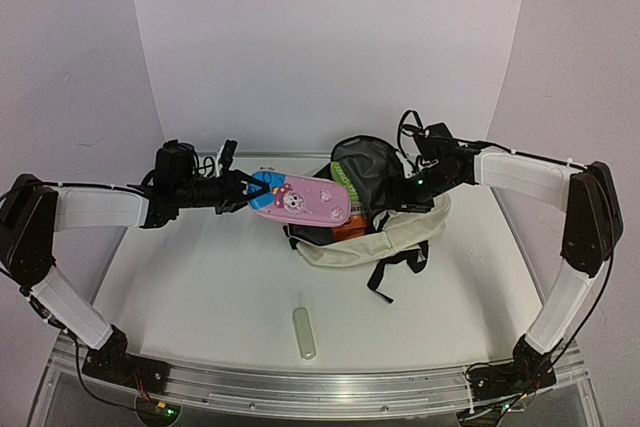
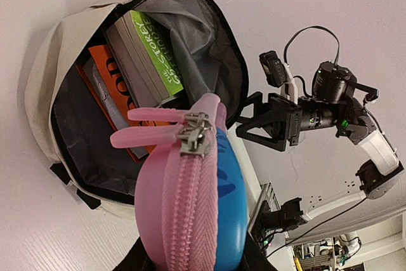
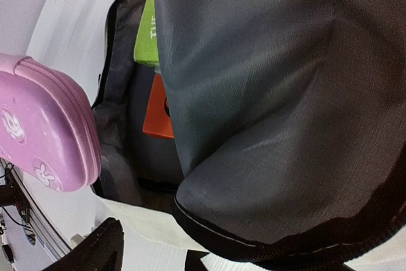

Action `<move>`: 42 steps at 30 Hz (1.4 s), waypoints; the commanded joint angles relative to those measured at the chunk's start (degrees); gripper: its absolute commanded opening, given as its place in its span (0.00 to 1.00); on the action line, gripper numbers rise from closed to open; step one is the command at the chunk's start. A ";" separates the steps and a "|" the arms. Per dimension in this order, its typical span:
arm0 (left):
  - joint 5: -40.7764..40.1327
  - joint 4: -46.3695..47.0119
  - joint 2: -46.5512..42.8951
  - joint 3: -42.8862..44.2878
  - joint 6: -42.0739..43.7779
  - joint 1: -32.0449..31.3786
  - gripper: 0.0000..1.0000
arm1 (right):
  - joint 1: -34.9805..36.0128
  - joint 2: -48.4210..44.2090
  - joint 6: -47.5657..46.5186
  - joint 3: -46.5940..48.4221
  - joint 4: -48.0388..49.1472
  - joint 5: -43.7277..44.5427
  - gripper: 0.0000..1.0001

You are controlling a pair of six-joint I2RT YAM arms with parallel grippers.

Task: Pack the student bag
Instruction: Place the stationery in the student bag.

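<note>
The cream student bag (image 1: pixel 392 243) lies in the middle of the table, its main pocket unzipped and its grey-lined flap (image 1: pixel 362 169) standing up. A green book (image 2: pixel 155 55) and an orange book (image 2: pixel 114 87) sit inside. My left gripper (image 1: pixel 250 190) is shut on the blue end of a pink cartoon pencil case (image 1: pixel 305 203), which hangs level just over the left rim of the opening. In the left wrist view the case (image 2: pixel 184 207) points zipper-first at the pocket. My right gripper (image 1: pixel 412 190) is at the flap's right edge with jaws apart; one finger (image 3: pixel 101 245) shows beside the lining.
A pale oblong object (image 1: pixel 305 333) lies on the table in front of the bag, near the front rail (image 1: pixel 320 379). Black straps and a buckle (image 1: pixel 385 277) trail from the bag toward the front. White backdrop walls close in the back and sides.
</note>
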 commanded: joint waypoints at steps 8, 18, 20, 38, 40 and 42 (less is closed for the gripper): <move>0.05 7.48 2.61 -0.59 1.46 -0.38 0.00 | -1.57 5.82 6.18 0.37 9.06 -1.79 0.62; 0.34 9.17 5.89 0.47 2.58 -1.31 0.00 | -3.60 -0.03 4.76 -3.93 12.97 -8.43 0.00; 0.15 9.78 6.76 0.70 2.57 -1.45 0.00 | -3.64 -1.62 4.77 -4.52 14.33 -12.39 0.00; -1.75 23.56 22.34 10.71 -2.34 -6.90 0.00 | -3.65 -3.67 10.44 -6.16 21.96 -25.67 0.00; -2.63 26.14 24.81 12.46 -3.76 -8.07 0.00 | -3.60 -3.68 11.56 -6.27 22.99 -26.07 0.00; -3.74 28.34 27.49 14.38 -4.95 -9.39 0.00 | -3.64 -3.63 12.25 -6.25 23.68 -26.30 0.00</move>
